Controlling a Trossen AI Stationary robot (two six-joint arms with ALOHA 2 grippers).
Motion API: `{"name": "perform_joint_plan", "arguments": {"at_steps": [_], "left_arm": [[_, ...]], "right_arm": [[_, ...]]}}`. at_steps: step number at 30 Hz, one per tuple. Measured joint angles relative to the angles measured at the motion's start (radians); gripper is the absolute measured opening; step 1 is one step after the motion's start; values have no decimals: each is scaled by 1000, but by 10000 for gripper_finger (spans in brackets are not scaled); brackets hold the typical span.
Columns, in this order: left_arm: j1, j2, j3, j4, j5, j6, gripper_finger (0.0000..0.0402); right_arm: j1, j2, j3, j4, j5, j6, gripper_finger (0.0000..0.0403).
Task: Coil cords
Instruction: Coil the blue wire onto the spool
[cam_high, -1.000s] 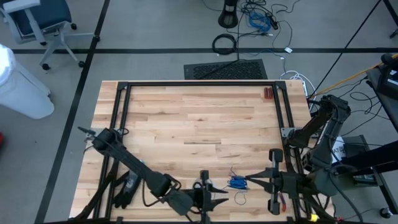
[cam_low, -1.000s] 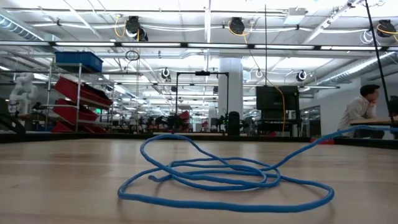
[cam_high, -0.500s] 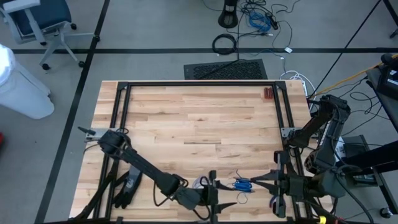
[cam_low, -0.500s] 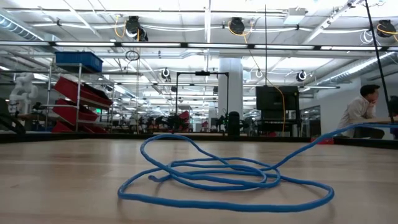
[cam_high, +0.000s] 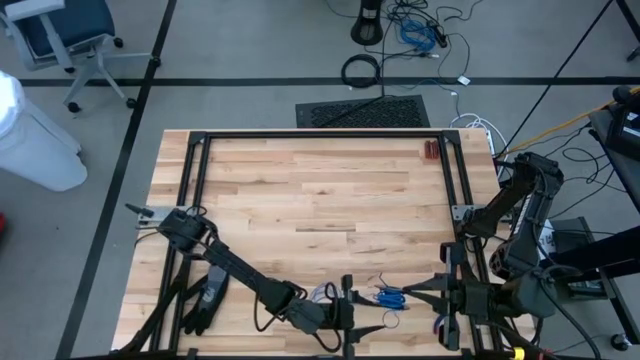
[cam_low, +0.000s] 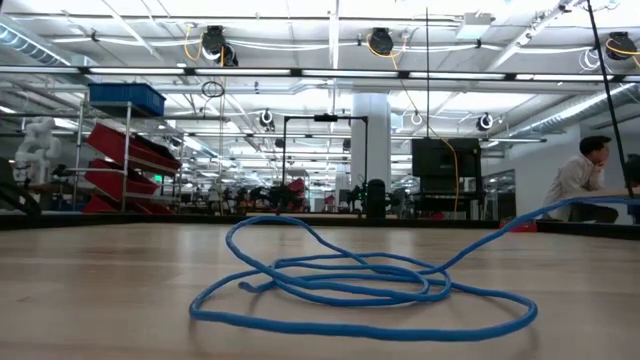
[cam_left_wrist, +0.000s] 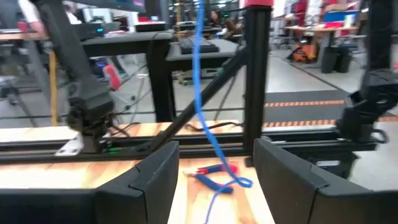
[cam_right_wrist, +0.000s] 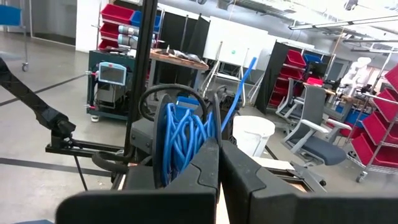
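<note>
The left arm is seen stretched from its base at the left side of the table diagonally toward the near edge, held well above the table. The left end effector (cam_high: 348, 312) is placed at the near edge, near the middle, pointing toward the right arm; its two dark fingers (cam_left_wrist: 155, 177) are shown spread wide apart. The right arm is folded at the right side, its forearm held high along the near edge. The right end effector (cam_high: 405, 292) is aimed toward the left one, and its fingers (cam_right_wrist: 208, 168) are pressed together
</note>
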Motion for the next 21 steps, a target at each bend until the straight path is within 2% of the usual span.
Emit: {"name": "perform_joint_plan", "arguments": {"at_steps": [10,21], "left_arm": [[9,0,0,19,130,-57,211],[21,0,0,17,133,-108,172]], "right_arm": [[0,0,0,0,-1,0,0],[0,0,0,0,-5,0,0]]}}
